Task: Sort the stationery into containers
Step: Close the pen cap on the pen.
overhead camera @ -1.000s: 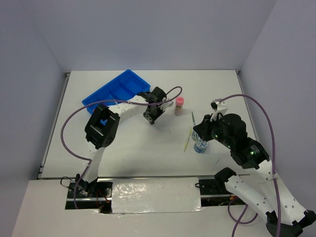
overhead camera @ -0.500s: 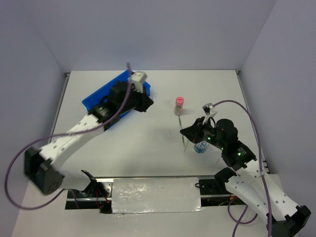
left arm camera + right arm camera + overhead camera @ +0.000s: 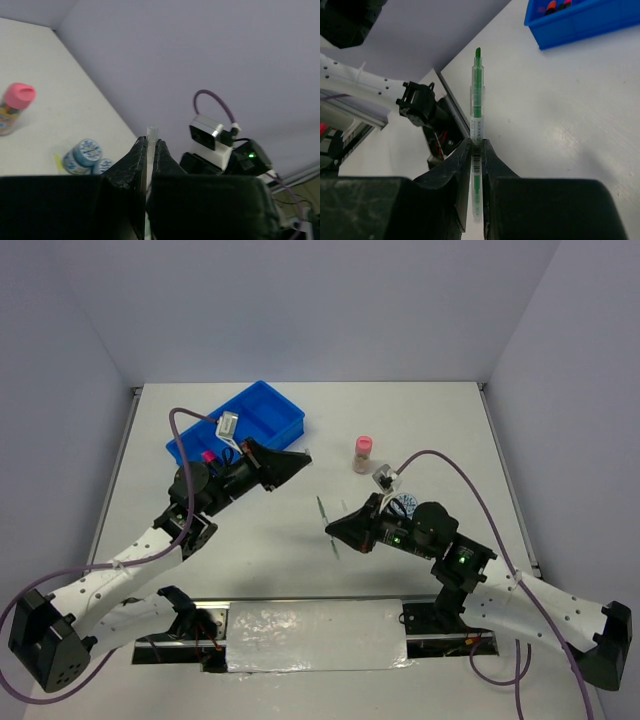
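Observation:
My left gripper hangs just right of the blue tray, shut on a thin clear pen whose tip sticks out past its jaws. My right gripper is at mid-table, shut on a thin green-cored pen, seen from above as a thin line. The pink-capped bottle stands upright at the back. Two blue-white tubs stand near it, partly hidden behind my right arm in the top view. The tray holds orange- and pink-capped highlighters.
A yellow pen end shows beside the tubs. The right arm's wrist camera faces the tray and my left arm. Purple cables loop over both arms. The table's front rail runs below.
My left gripper has risen from low over the table at the tray's right front. My right gripper has moved left from the tubs to mid-table, carrying the green pen.

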### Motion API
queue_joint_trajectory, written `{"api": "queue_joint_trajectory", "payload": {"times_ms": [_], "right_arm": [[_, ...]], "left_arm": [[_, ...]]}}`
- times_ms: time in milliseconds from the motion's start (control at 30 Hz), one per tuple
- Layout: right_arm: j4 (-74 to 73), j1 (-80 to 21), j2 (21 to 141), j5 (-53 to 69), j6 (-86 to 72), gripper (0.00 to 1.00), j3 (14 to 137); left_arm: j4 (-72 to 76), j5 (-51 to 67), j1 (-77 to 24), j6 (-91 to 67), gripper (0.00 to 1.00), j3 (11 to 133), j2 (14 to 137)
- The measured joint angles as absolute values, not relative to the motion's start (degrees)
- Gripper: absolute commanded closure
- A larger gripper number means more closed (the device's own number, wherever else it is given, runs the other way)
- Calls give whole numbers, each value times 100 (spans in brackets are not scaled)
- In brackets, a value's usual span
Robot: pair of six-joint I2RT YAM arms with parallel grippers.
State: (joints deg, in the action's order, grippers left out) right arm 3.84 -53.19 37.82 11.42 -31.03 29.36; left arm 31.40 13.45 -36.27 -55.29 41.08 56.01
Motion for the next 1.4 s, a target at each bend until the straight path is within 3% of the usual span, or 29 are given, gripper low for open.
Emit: {"api": "queue_joint_trajectory", "payload": {"times_ms": [367,1400], "right_arm": [[679,-5581,3684,532,-2886,100,3030],[569,-5640,4064,318,-2624,100,3463]], "left_arm": [[4294,1612,-3629,-6469,100,3671,5516],[3645,2202,-3730,-6005,100,3686,5592]]}}
